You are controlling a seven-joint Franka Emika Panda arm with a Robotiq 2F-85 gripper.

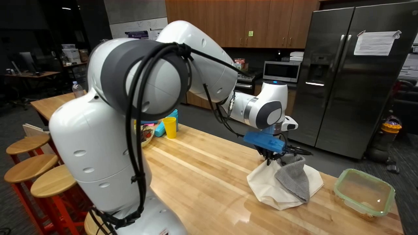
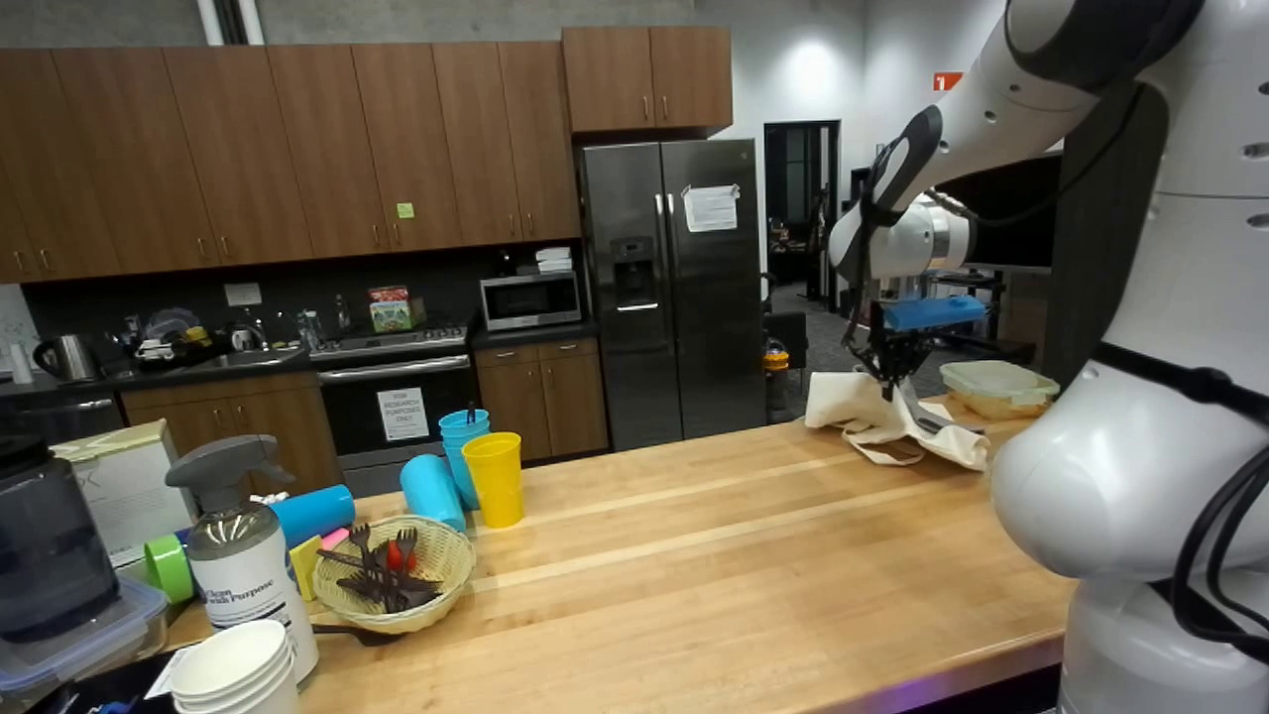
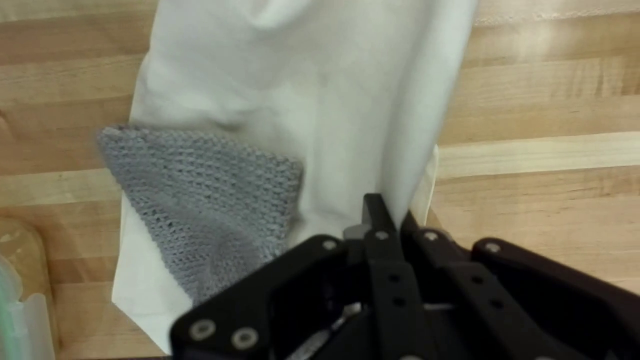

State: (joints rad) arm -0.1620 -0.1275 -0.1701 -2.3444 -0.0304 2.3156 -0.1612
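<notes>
A cream cloth bag (image 1: 264,186) lies crumpled on the wooden table, and in an exterior view what looks like a strap loops off its near side. Pinched between the black fingertips of my gripper (image 3: 395,215) is a fold of this bag (image 3: 340,90), pulled up into a ridge in the wrist view. A grey knitted cloth (image 3: 210,190) rests on top of the bag, to the left of the fingers in the wrist view, its lower part hidden behind the gripper. In both exterior views the gripper (image 2: 887,387) points down at the bag's raised part.
Beside the bag stands a lidded food container (image 1: 364,192) with a green rim, close to the table's end. Toward the opposite end are a wicker basket (image 2: 441,560) of dark cutlery, a yellow cup (image 2: 496,481), blue cups (image 2: 431,491) and a spray bottle (image 2: 243,570).
</notes>
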